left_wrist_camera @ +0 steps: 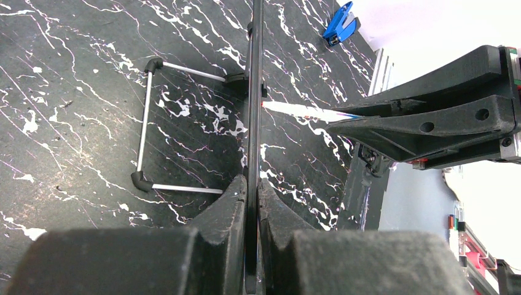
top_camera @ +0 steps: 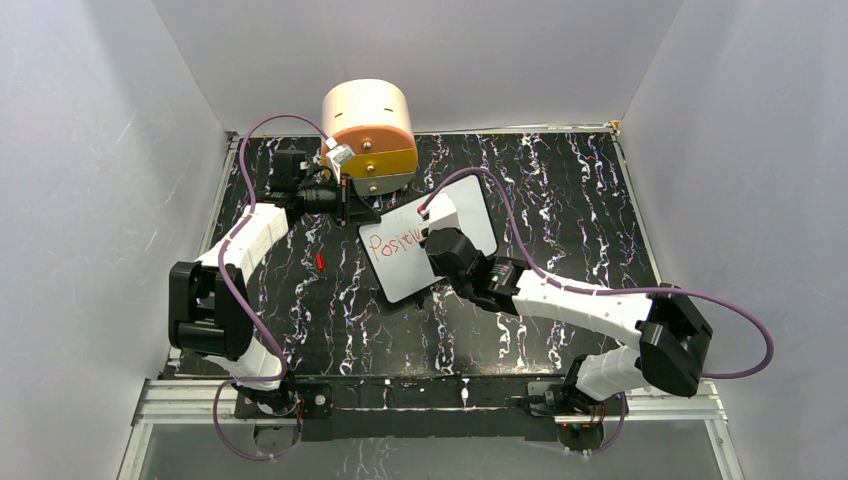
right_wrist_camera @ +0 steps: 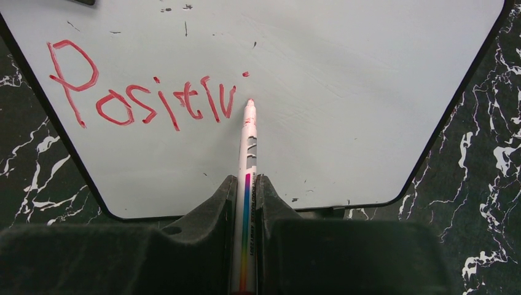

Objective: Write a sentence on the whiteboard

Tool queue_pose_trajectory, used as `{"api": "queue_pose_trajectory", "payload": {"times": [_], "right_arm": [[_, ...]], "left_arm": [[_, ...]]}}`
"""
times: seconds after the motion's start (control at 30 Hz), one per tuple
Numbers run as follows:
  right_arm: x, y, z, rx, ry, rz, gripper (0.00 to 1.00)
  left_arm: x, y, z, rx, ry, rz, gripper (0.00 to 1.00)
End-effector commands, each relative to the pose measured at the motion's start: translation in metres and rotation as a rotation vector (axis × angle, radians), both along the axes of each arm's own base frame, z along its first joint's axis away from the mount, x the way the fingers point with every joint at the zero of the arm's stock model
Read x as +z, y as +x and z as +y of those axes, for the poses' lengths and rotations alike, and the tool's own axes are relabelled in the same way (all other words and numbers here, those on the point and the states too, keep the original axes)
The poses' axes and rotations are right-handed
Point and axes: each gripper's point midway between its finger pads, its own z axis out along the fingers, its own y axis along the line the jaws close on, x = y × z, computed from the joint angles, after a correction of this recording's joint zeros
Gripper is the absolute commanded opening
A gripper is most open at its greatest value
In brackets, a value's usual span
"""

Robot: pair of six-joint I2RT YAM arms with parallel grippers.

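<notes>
Bright, even light pours down from above in the top view, the white walls (top_camera: 90,150) glowing and only faint shadows lying on the dark marbled table (top_camera: 560,200). Right wrist camera: the whiteboard (right_wrist_camera: 344,110) reads an evenly lit pale grey, the red lettering (right_wrist_camera: 141,101) crisp, while the right gripper (right_wrist_camera: 246,184) near the lens goes dark and grainy. On the left wrist view, the upper right corner blows out to pure white.

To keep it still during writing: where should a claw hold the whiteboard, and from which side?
The thin left edge of the whiteboard, approached edge-on, one finger on each flat face, as the left claw grips it. The board is held up off the table, and that edge lies away from the marker.
</notes>
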Motion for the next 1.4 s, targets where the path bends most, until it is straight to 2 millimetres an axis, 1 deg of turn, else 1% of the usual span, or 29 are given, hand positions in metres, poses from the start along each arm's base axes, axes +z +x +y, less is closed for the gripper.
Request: {"api": "queue_pose_trajectory", "payload": {"times": [0.0, 0.3, 0.43, 0.63, 0.7, 0.9, 1.2, 1.37], "right_arm": [[0.022, 0.006, 0.005, -0.014, 0.081, -0.038, 0.00], [0.031, 0.011, 0.009, -0.025, 0.109, -0.070, 0.00], [0.030, 0.013, 0.009, -0.035, 0.103, -0.073, 0.00], [0.019, 0.014, 0.011, -0.037, 0.075, -0.052, 0.00], [0.011, 0.011, 0.007, -0.039, 0.041, -0.030, 0.00], [-0.001, 0.004, 0.004, -0.031, 0.020, 0.022, 0.00], [-0.003, 0.000, 0.002, -0.019, 0.007, 0.043, 0.00], [0.003, -0.001, 0.000, -0.019, 0.017, 0.032, 0.00]], "left_arm": [[-0.026, -0.004, 0.004, 0.028, 0.066, 0.073, 0.00], [-0.027, -0.005, 0.004, 0.026, 0.065, 0.075, 0.00], [-0.026, -0.005, 0.004, 0.024, 0.062, 0.073, 0.00], [-0.025, -0.005, 0.003, 0.019, 0.057, 0.076, 0.00], [-0.026, -0.005, 0.003, 0.019, 0.057, 0.079, 0.00], [-0.027, -0.005, 0.003, 0.022, 0.061, 0.078, 0.00], [-0.029, -0.004, 0.003, 0.024, 0.063, 0.082, 0.00], [-0.029, -0.004, 0.003, 0.024, 0.063, 0.083, 0.00]]}}
